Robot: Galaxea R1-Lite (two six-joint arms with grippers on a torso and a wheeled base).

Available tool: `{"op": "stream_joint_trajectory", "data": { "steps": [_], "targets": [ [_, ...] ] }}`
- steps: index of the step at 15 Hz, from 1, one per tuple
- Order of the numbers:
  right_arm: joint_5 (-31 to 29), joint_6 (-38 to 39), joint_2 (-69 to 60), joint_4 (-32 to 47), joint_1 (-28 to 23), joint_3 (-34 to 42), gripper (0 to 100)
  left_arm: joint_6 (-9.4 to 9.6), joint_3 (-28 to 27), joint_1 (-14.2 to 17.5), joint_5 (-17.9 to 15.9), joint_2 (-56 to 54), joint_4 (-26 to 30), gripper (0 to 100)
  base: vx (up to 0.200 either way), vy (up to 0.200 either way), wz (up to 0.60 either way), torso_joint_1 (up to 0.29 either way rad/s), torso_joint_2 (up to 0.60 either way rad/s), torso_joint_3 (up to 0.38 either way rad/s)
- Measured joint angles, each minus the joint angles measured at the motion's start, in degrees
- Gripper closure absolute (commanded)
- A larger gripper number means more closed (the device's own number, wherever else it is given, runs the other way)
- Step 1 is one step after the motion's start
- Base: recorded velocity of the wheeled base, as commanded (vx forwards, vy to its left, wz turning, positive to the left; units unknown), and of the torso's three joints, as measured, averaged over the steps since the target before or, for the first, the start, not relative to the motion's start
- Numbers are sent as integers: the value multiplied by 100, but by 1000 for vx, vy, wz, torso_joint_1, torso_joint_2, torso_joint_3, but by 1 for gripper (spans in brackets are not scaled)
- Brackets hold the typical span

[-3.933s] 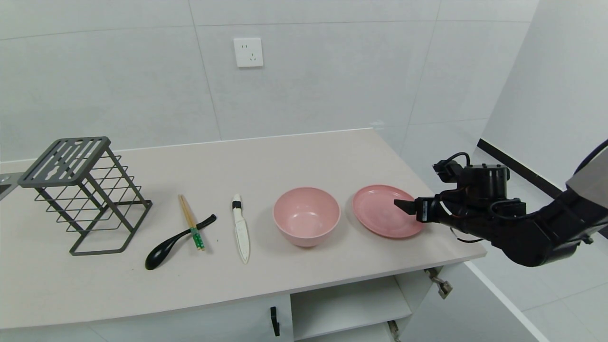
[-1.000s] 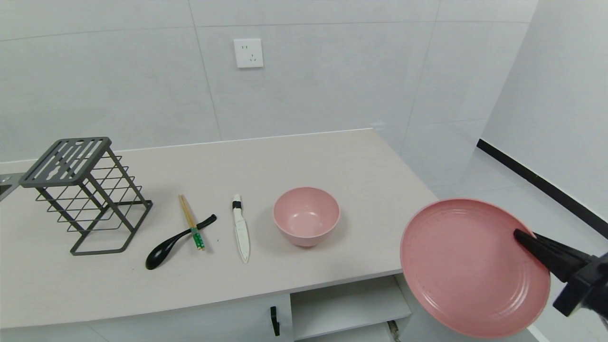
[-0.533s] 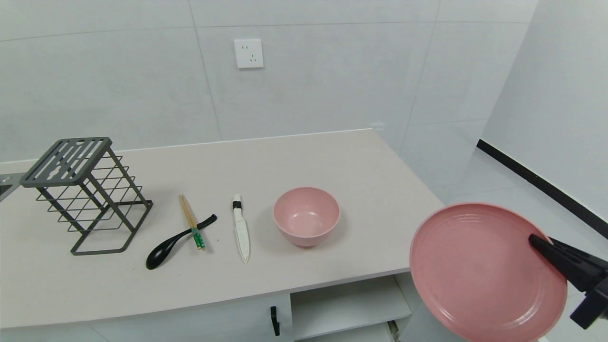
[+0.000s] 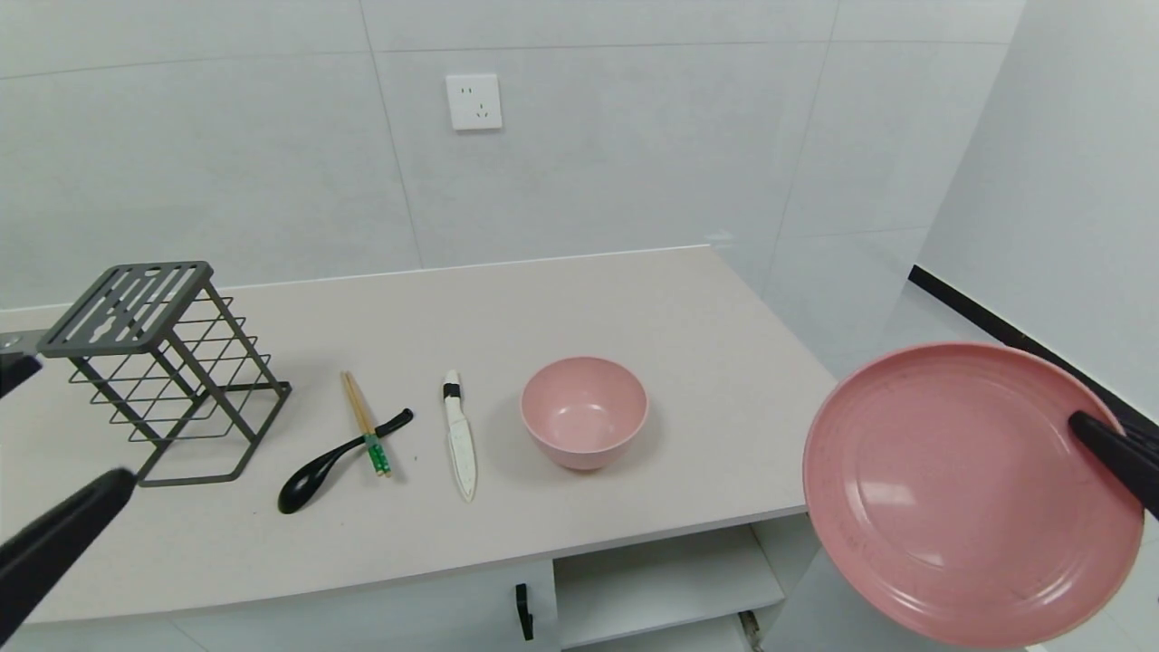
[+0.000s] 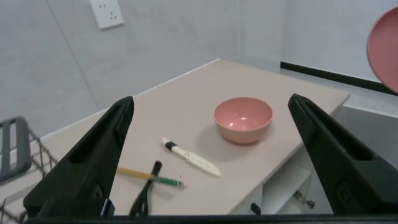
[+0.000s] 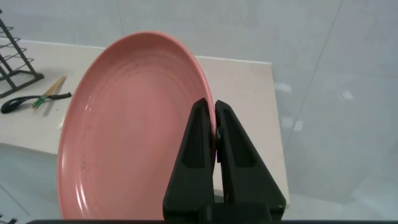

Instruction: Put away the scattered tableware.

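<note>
My right gripper (image 4: 1087, 430) is shut on the rim of the pink plate (image 4: 960, 498), holding it tilted in the air off the counter's right end; the right wrist view shows the fingertips (image 6: 212, 112) pinching the plate (image 6: 124, 130). At the left, in front of the rack, my left gripper (image 4: 81, 418) hangs open above the counter with nothing in it (image 5: 210, 102). On the counter lie a pink bowl (image 4: 584, 412) (image 5: 243, 118), a white knife (image 4: 460, 436) (image 5: 194, 160), chopsticks (image 4: 364, 433) (image 5: 149, 178) and a black spoon (image 4: 324, 462) (image 5: 144, 198).
A dark wire rack (image 4: 154, 362) (image 5: 12, 149) stands at the counter's left. Below the counter's (image 4: 579, 308) front edge an open cabinet shelf (image 4: 661, 580) shows. A tiled wall with a socket (image 4: 473, 100) runs behind.
The plate has left the counter and been carried off its right end; in the last half second it rose and tilted. The open left gripper has come in at the left.
</note>
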Motion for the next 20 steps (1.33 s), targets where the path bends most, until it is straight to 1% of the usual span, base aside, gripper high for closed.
{"op": "stream_joint_trajectory", "data": {
  "steps": [1, 3, 5, 6, 7, 8, 10, 12, 13, 14, 16, 17, 19, 20],
  "targets": [
    [5, -44, -52, -2, -116, -9, 100, -11, -44, -121, -11, 419, -258, 0, 0, 0, 0, 0, 0, 0],
    [77, -207, -107, 15, -379, -26, 100, -45, -94, -363, -17, 1101, -575, 0, 0, 0, 0, 0, 0, 0],
    [90, -235, -127, 12, -484, -33, 100, -78, -113, -524, -37, 1732, -1013, 0, 0, 0, 0, 0, 0, 0],
    [93, -240, -132, 15, -501, -61, 100, -85, -116, -625, -107, 2038, -1325, 0, 0, 0, 0, 0, 0, 0],
    [95, -246, -129, -7, -503, -121, 100, -96, -116, -794, -208, 2324, -1571, 0, 0, 0, 0, 0, 0, 0],
    [101, -252, -118, -18, -484, -157, 100, -105, -116, -955, -277, 2603, -1690, 0, 0, 0, 0, 0, 0, 0],
    [101, -315, -77, -22, -413, -182, 100, -112, -143, -1156, -340, 3079, -1791, 0, 0, 0, 0, 0, 0, 0],
    [101, -385, -22, -32, -300, -182, 100, -168, -236, -1315, -608, 3529, -1854, 0, 0, 0, 0, 0, 0, 0],
    [101, -386, -2, -27, -286, -182, 100, -234, -297, -1397, -690, 3711, -1875, 0, 0, 0, 0, 0, 0, 0],
    [101, -389, 12, -27, -276, -182, 100, -368, -361, -1486, -712, 3864, -1868, 0, 0, 0, 0, 0, 0, 0],
    [101, -389, 50, -24, -267, -190, 100, -757, -471, -1641, -655, 4102, -1810, 0, 0, 0, 0, 0, 0, 0],
    [101, -386, 67, -27, -265, -182, 100, -963, -527, -1701, -482, 4202, -1782, 0, 0, 0, 0, 0, 0, 0],
    [95, -386, 87, -24, -263, -171, 100, -1280, -634, -1792, 284, 4441, -1744, 0, 0, 0, 0, 0, 0, 0],
    [95, -386, 94, -27, -265, -171, 100, -1407, -689, -1863, 545, 4590, -1723, 0, 0, 0, 0, 0, 0, 0]
  ]
}}
